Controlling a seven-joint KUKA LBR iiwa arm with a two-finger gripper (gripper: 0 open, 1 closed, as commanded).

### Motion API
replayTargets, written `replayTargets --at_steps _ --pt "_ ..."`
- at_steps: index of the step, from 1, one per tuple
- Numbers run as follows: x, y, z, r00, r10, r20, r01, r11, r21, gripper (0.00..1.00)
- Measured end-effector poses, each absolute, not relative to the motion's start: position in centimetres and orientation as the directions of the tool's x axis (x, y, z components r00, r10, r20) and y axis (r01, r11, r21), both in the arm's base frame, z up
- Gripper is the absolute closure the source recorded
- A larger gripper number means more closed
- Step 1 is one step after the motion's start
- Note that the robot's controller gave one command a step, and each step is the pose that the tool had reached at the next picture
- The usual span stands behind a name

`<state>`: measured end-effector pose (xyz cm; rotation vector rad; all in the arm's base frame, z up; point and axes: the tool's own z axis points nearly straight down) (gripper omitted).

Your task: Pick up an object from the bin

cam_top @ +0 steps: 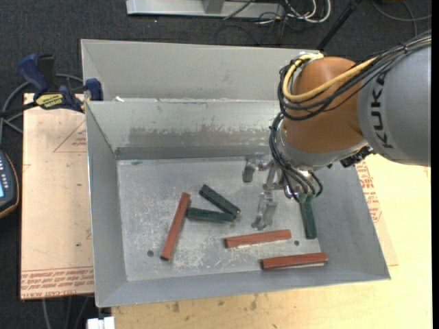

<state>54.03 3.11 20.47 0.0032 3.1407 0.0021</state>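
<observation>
Grey metal: the bin (147,190) holds a few flat bars lying loose on its floor, some red-brown, some dark green
Arm: the orange-covered wrist (322,108) hangs over the right half of the bin
Grasping part: the fingers (264,210) point down at the floor right of centre; I cannot tell from this angle whether they are open or closed, and nothing shows between them
Nearest thing: a red-brown bar (257,239), flat on the floor just in front of the tips; whether they touch it cannot be told
Long axis: nearly across the bin from left to right, the right end turned a little toward the back wall; both ends look alike, so it has no true heading
Neighbours: a second red-brown bar (293,260) nearer the front wall; a dark green bar (309,218) just to the right, running front to back; a pair of dark green bars (212,216) to the left
Step in hand: the approach, as I judge it; nothing is lifted yet
Next move calls for: centring over the bar's middle, closing across its narrow width, and going right down to the floor, since so thin a bar offers little to catch
</observation>
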Motion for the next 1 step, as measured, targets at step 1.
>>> replayTargets --at_steps 1 --pt "53.20 -4.14 6.53 -1.000 0.011 0.006 0.011 1.000 0.000 0.00"
